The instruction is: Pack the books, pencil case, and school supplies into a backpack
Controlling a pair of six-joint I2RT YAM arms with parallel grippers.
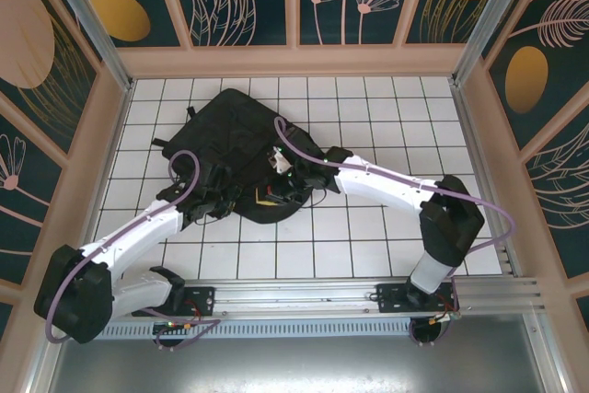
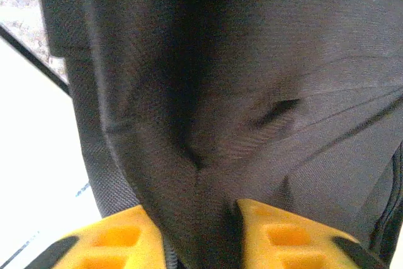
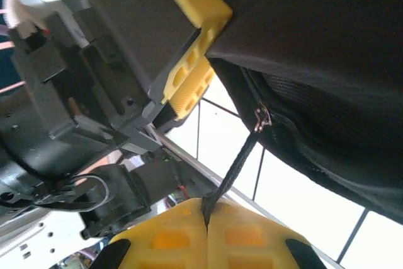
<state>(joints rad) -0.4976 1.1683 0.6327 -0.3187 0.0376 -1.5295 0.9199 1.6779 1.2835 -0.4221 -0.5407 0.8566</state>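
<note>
The black backpack (image 1: 230, 135) lies on the white tiled table, left of centre. My left gripper (image 1: 216, 198) is at its near edge. In the left wrist view a fold of the backpack's fabric (image 2: 208, 124) fills the gap between the yellow fingers (image 2: 113, 240), and the left gripper (image 2: 198, 244) is closing on it. My right gripper (image 1: 281, 186) is at the bag's near right side. The right gripper (image 3: 206, 218) is shut on the black zip pull cord (image 3: 236, 165), which runs taut up to the metal slider (image 3: 261, 118). Books, pencil case and school supplies are out of view.
In the right wrist view the left gripper's yellow finger (image 3: 189, 48) and dark body press on the bag close by. Pink-framed walls (image 1: 294, 60) enclose the tiled table (image 1: 386, 126). An aluminium rail (image 1: 304, 296) runs along the near edge.
</note>
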